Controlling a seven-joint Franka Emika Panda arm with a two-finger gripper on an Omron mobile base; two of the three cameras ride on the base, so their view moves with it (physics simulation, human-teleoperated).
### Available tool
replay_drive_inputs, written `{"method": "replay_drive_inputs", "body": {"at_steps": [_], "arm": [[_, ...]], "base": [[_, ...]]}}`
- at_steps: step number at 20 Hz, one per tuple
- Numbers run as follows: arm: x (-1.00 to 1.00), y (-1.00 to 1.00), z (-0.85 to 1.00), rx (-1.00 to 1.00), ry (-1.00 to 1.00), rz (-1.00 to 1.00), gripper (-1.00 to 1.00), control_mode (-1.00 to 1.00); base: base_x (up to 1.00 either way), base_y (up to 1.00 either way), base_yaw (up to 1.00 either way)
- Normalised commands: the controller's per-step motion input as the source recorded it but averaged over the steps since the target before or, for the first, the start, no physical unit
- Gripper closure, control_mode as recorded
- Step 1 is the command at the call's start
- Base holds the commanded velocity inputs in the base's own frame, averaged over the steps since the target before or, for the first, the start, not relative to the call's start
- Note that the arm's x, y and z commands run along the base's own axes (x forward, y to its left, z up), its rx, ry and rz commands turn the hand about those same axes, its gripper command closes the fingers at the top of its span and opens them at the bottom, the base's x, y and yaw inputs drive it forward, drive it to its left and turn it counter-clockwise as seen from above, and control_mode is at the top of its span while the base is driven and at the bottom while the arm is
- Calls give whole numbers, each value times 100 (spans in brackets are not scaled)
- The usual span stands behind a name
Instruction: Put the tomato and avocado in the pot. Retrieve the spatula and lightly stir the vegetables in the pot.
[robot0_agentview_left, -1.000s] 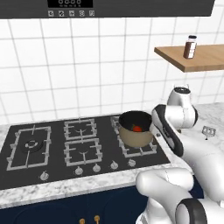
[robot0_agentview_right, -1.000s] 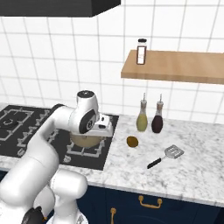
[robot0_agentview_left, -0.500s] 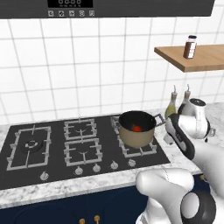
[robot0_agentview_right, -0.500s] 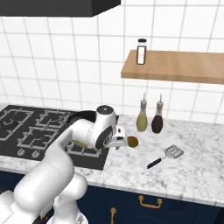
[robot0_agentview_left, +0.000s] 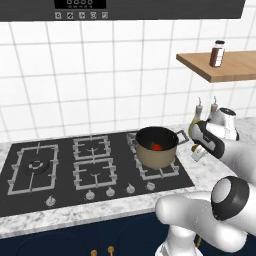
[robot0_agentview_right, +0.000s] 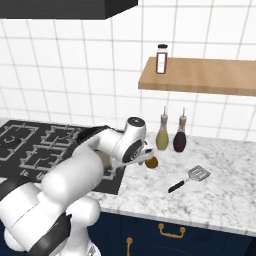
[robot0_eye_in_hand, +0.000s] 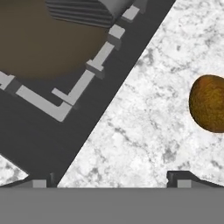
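The tomato (robot0_agentview_left: 156, 146) lies inside the beige pot (robot0_agentview_left: 155, 154) on the right front burner. The olive avocado (robot0_agentview_right: 152, 162) rests on the marble counter just right of the hob; in the hand view the avocado (robot0_eye_in_hand: 210, 103) sits to the right of the line between my fingers, and the pot (robot0_eye_in_hand: 43, 39) is at upper left. My gripper (robot0_eye_in_hand: 109, 181) hangs open and empty low over the counter near the hob's edge; the gripper (robot0_agentview_right: 145, 158) is just left of the avocado. The spatula (robot0_agentview_right: 190, 178) lies further right on the counter.
Two bottles (robot0_agentview_right: 162, 136) (robot0_agentview_right: 180, 138) stand at the wall behind the avocado. A wooden shelf (robot0_agentview_right: 200, 76) with a spice jar (robot0_agentview_right: 161, 59) hangs above. The hob (robot0_agentview_left: 60, 170) extends left of the pot. Bare marble counter (robot0_agentview_right: 220, 202) lies in front of the spatula.
My arm has swung right from over the pot and come down to the counter beside the avocado. The gripper stayed open; the tomato stayed in the pot.
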Motion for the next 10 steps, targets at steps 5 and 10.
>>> {"method": "replay_drive_inputs", "body": {"at_steps": [5, 10], "arm": [[8, -1, 0, 0, 0, 0, -100, -100], [35, -18, -1, 0, 3, 0, -100, -100]], "base": [[0, 0, 0], [0, 0, 0]]}}
